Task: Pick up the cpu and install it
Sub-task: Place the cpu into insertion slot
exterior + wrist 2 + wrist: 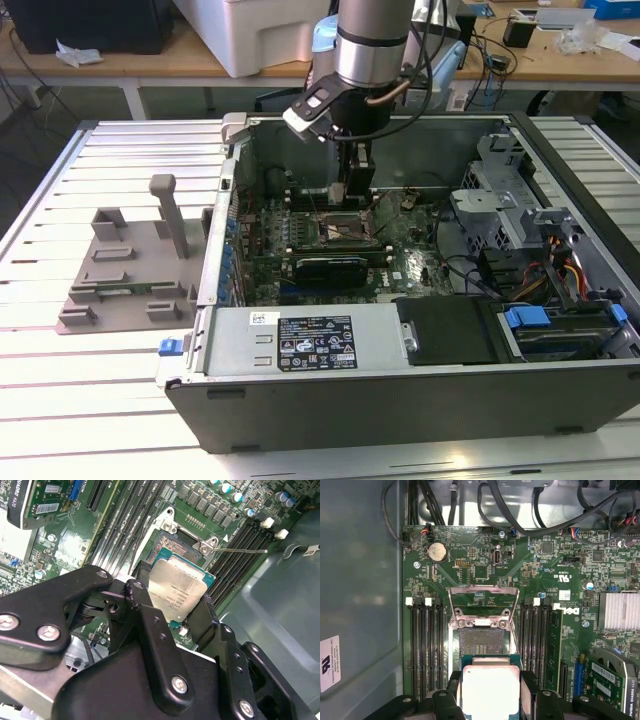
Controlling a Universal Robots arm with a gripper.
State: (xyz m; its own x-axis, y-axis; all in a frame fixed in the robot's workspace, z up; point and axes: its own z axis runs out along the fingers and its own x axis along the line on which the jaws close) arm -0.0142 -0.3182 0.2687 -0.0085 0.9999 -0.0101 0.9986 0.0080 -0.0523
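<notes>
An open computer case (400,390) lies on the table (60,420), with a parts fixture (130,270) beside it on the exterior view's left. Inside the case, the motherboard (300,285) lies towards the exterior view's left and the drive bays (505,200) towards its right. A power supply (310,345) runs along the near wall. The gripper (358,190) hangs just over the socket (345,228) with the cpu (177,592) between its jaws. Memory slots (427,645) flank the socket.

My work surface, a silver-white metal table of long ribbed slats (100,390), carries two things. A large grey steel computer tower case (400,395) lies on its side, open face upward. Just beside the case, on the exterior view's left, rests a flat grey plastic fixture plate (120,285) with an upright post. Whether plate and case touch, I cannot tell.
</notes>
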